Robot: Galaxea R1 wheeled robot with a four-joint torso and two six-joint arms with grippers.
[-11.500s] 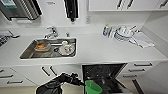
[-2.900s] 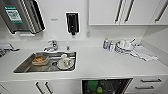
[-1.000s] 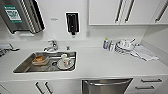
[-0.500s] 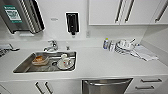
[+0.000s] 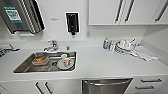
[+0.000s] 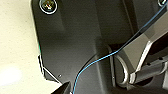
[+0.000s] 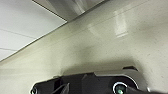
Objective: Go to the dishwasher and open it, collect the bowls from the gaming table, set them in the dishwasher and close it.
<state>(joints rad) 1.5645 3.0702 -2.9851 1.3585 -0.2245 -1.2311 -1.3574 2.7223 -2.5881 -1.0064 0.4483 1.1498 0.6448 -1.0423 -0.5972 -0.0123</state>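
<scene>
1. The dishwasher (image 5: 106,85) sits under the white counter (image 5: 100,63), just right of the sink (image 5: 22,68), its steel front upright and its bar handle level along the top; from the head view the door looks shut

2. No bowls and no gaming table appear in these views, so on this evidence the task looks at or close to its end, though whether bowls are inside the closed machine cannot be told

3. Neither gripper's fingers can be made out in the wrist views, so how far either is open, and whether either holds anything, cannot be told

4. Main risk: the door may not be fully latched; only the top strip of the front is in view, so a small gap lower down would go unseen and the door could drop open again

5. Second risk: the robot stands close to the cabinets, and an arm swung or a base turned from here could strike the dishwasher handle or the drawer pulls (image 5: 150,80) to the right

6. Around it: a faucet (image 5: 51,46) behind the sink, dishes and a cup in the basin, a dark wall dispenser (image 5: 72,23) above, small bottles (image 5: 108,45) and a stack of plates (image 5: 125,46) with a cloth (image 5: 145,53) at the counter's right end

7. Nothing on the counter blocks the dishwasher front; the upper cabinets (image 5: 112,11) hang well above
</scene>
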